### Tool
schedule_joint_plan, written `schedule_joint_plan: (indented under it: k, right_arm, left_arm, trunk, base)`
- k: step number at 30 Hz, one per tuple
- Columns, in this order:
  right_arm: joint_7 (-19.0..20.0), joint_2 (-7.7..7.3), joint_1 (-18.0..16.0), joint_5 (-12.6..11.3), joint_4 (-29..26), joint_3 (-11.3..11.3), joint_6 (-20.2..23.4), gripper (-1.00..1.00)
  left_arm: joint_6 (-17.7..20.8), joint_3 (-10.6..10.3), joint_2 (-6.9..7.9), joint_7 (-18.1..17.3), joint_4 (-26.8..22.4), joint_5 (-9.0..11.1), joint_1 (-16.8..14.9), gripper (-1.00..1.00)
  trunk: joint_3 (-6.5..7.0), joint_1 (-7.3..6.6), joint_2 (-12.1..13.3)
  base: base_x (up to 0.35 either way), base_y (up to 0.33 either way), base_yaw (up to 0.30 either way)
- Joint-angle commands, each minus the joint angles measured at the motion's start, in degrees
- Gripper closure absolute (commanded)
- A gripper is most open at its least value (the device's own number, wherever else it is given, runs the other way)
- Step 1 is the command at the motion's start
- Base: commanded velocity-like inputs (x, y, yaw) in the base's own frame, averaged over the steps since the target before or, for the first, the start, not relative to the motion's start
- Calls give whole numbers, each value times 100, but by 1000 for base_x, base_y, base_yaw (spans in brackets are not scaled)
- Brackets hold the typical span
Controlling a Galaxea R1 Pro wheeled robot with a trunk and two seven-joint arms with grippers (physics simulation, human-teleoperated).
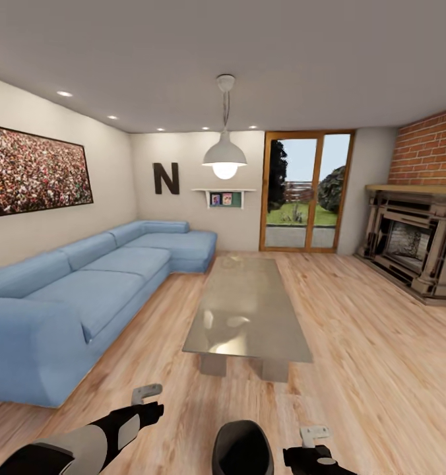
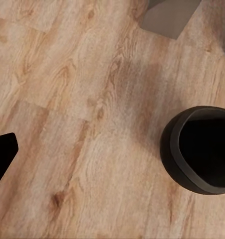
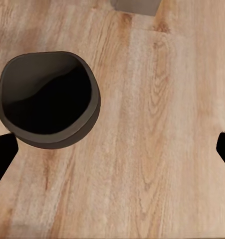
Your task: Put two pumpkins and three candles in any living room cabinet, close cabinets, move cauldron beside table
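Black and round, the cauldron (image 1: 243,448) stands on the wooden floor (image 1: 355,369) at the bottom centre of the head frame, between our left gripper (image 1: 146,394) and right gripper (image 1: 314,434), nearer the right one, whose fingers are spread wide and empty, while the left one's opening we cannot tell, and the grey table (image 1: 249,310) lies just beyond.

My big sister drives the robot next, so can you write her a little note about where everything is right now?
Left gripper: holds nothing; open or shut cannot be told.
Right gripper: jaws spread wide, holding nothing.
Cauldron: upright on the wood floor between the two arms, just short of the near end of the grey coffee table, not touching it.
Done: cauldron looks about next to the table.
Left: pumpkins, candles and cabinet are not in sight here; find them, stow them, close every cabinet.
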Motion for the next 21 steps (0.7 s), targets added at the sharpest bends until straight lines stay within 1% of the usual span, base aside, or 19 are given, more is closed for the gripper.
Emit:
schedule_joint_plan:
  k: [1, 4, 8, 12, 21]
  right_arm:
    - [-4, 8, -10, -49, 24, 49, -35, -100]
    - [-4, 5, -10, -49, 24, 49, -35, -100]
    - [-4, 5, -10, -48, 24, 48, -35, -100]
    - [-4, 5, -10, -49, 24, 49, -33, -100]
    - [-4, 6, -10, -42, 24, 56, -38, -100]
  left_arm:
    - [13, -48, -1, 10, 4, 49, -5, -100]
    - [13, -48, -1, 10, 5, 49, -5, -100]
    - [10, -48, -1, 10, 4, 49, -5, -100]
    - [5, -48, -1, 10, 4, 48, -5, -100]
    - [-2, -48, -9, -2, 4, 45, -5, -100]
  trunk:
    - [-6, 2, -5]
    - [-5, 2, -5]
    - [-5, 2, -5]
    - [-5, 2, -5]
    - [-5, 2, -5]
  base:
    - [130, 310, -260]
    - [131, 311, -187]
    - [119, 311, -77]
    - [15, 69, -6]
    - [2, 9, -1]
